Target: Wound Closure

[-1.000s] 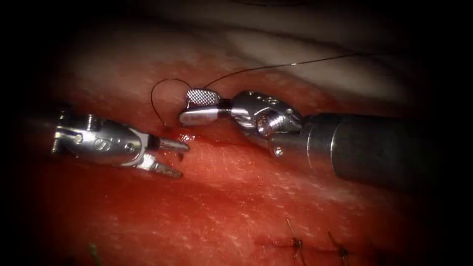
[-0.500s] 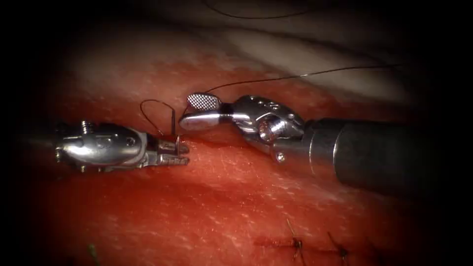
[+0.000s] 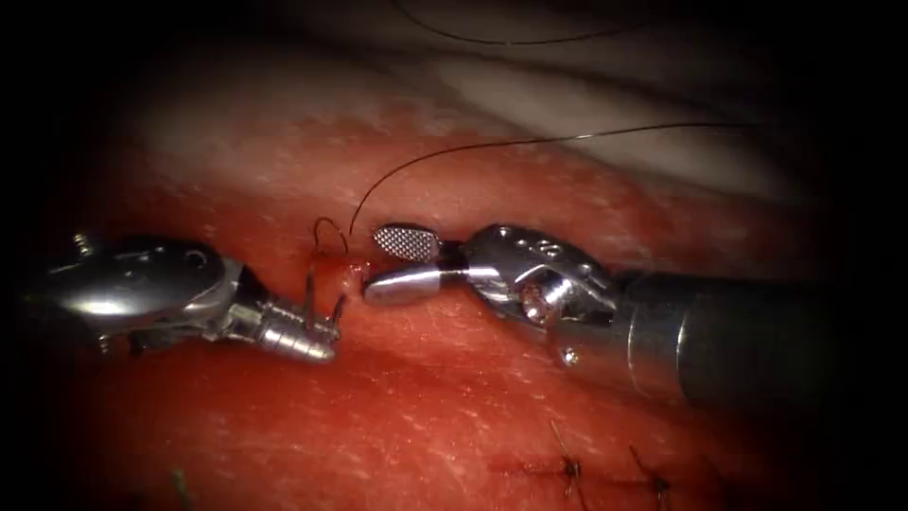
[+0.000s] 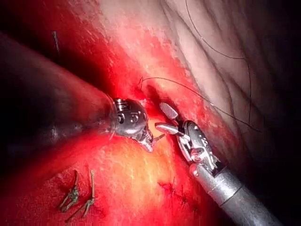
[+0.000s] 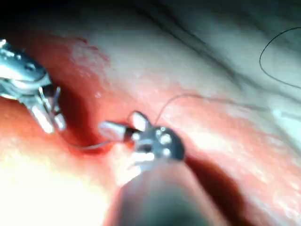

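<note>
The needle (image 3: 309, 301) stands in the closed jaws of the left arm's tool (image 3: 317, 339), gripped near its tip end, a short dark curved piece rising from the jaws, clear of the tissue (image 3: 454, 407) at the cut (image 3: 342, 274). Just above the left tool's tip, the thread (image 3: 454, 149) forms a small loop at the tissue surface, then arcs up and away over the right arm's tool (image 3: 392, 265) toward the far side of the tissue. The right tool lies just across the cut from the left tool's tip, its jaws apart and holding nothing, the upper jaw showing its cross-hatched face and the lower one resting close to the wet tissue. In the left wrist view the left tool (image 4: 149, 141) and the right tool (image 4: 164, 118) nearly meet tip to tip, with the thread (image 4: 202, 98) running off behind the right tool's jaws. Red fluid (image 3: 397, 378) coats the tissue around both tools. Below the right tool's shaft, finished stitches (image 3: 569, 468) with short cut ends sit in a row on the tissue.
</note>
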You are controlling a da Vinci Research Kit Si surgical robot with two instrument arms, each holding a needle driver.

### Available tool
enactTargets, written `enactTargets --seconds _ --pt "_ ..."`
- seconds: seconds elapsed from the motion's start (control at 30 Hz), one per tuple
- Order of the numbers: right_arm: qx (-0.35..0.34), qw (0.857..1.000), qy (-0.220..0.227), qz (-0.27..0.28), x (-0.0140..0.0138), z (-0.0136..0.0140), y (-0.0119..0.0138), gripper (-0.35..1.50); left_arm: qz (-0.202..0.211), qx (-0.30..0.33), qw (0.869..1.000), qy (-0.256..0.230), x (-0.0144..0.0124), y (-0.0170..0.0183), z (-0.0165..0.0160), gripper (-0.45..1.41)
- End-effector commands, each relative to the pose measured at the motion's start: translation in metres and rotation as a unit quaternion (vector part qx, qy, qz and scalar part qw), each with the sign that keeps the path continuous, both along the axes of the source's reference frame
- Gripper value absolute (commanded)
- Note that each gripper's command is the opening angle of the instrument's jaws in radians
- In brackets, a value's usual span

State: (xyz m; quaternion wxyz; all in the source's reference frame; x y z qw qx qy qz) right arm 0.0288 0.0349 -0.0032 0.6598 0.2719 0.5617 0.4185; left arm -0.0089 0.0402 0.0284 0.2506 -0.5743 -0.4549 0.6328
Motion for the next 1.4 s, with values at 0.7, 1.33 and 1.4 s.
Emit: enactTargets --seconds 0.7,1.33,1.4 --pt "-0.033 0.996 -0.063 -0.060 0.0024 0.0074 -0.0031 1.16 -0.048 -0.180 0.982 -0.027 0.0031 0.0032 -0.0057 -0.35" --pt "-0.073 0.995 -0.064 -0.035 0.0052 0.0017 -0.0001 1.13 -0.060 -0.225 0.972 -0.030 0.0047 0.0041 -0.0082 -0.35" --pt "-0.073 0.995 -0.064 -0.036 0.0054 0.0017 -0.0002 1.13 -0.060 -0.227 0.972 -0.030 0.0047 0.0042 -0.0084 -0.35"
